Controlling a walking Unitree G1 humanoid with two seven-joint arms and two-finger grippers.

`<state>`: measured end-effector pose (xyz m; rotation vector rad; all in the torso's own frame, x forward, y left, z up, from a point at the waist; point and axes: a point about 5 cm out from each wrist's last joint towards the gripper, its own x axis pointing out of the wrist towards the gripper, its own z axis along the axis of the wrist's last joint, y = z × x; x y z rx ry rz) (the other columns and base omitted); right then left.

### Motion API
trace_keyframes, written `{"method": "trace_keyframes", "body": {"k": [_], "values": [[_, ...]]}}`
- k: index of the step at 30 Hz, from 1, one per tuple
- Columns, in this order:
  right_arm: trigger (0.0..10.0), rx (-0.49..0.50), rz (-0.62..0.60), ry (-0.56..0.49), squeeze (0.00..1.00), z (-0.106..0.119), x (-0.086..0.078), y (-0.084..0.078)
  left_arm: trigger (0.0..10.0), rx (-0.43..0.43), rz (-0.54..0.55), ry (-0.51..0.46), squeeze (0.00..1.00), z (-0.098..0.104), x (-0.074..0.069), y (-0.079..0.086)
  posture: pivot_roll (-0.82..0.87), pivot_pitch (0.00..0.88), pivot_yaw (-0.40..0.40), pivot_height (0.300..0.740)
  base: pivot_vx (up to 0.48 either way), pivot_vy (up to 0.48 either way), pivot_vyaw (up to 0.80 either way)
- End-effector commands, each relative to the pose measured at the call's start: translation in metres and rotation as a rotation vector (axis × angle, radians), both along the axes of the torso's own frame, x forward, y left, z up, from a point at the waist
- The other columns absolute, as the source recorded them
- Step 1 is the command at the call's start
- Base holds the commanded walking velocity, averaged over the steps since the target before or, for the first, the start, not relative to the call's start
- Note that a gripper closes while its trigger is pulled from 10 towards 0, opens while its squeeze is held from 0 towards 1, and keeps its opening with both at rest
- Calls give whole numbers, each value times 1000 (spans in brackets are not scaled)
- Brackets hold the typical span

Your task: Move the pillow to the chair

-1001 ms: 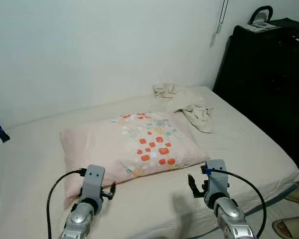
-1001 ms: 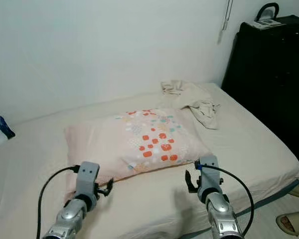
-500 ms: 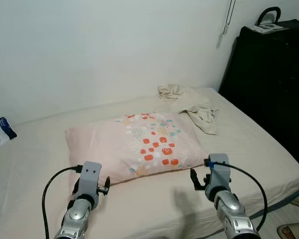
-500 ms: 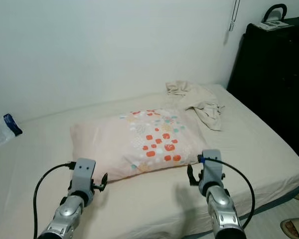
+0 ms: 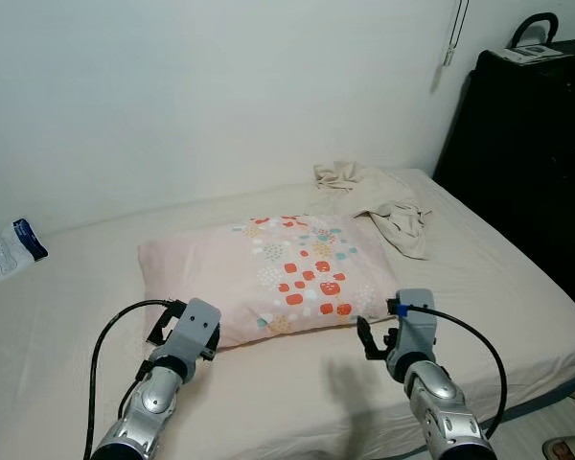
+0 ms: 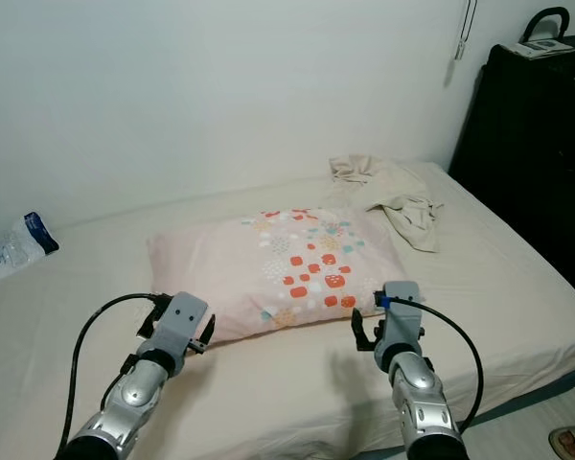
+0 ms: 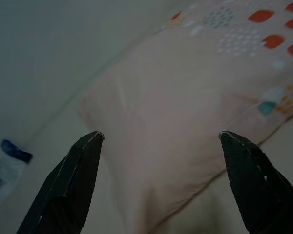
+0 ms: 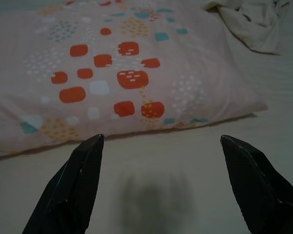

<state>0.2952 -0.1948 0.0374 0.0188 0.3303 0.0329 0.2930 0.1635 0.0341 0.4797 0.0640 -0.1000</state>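
Both grippers hover wide open at the pillow's near edge.

The pillow (image 5: 273,273) lies on the bed (image 5: 479,287) just ahead of both, its long axis running across between them. The left gripper (image 5: 177,331) is close to the near left corner; the right gripper (image 5: 374,340) sits near the right corner, a little short of the edge. Neither touches it. Crumpled cloth (image 5: 383,206) lies beyond the pillow, a plastic packet (image 5: 10,251) far left, a black cabinet (image 5: 532,163) right. Nothing blocks the reach, I'd say.

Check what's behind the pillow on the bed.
Behind the pillow a crumpled beige cloth lies on the bed, near the wall. Whatever is under the pillow is covered.
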Motion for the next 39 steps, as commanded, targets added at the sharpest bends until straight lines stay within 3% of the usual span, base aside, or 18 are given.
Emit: {"method": "trace_keyframes", "body": {"k": [1, 6, 11, 22, 34, 39], "values": [[10000, 15, 7, 16, 0, -3, -3, 3, 10000, 44, 3, -5, 0, -1, -1, 6, -161, 66, 66, 645, 0, 0, 0], [10000, 18, 13, -11, 0, 0, -4, 3, 10000, 63, 31, -14, 0, 0, -1, 8, -161, 66, 66, 630, 0, 0, 0], [10000, 2, 16, 15, 0, -3, -4, 4, 10000, 29, 51, -1, 0, -2, -1, 8, -163, 70, 63, 625, 0, 0, 0], [10000, 19, 21, -14, 0, 0, -5, 5, 10000, 47, -26, -58, 0, 10, 7, -10, -168, 72, 65, 605, 0, 0, 0], [10000, 21, 30, -18, 0, 0, -7, 7, 10000, 194, -127, -211, 0, 33, 16, -26, -174, 68, 72, 605, 0, 0, 0], [10000, 27, 30, -21, 0, 0, -8, 9, 10000, 307, -297, -333, 0, 48, 21, -54, -174, 83, 80, 605, 0, 0, 0]]}}
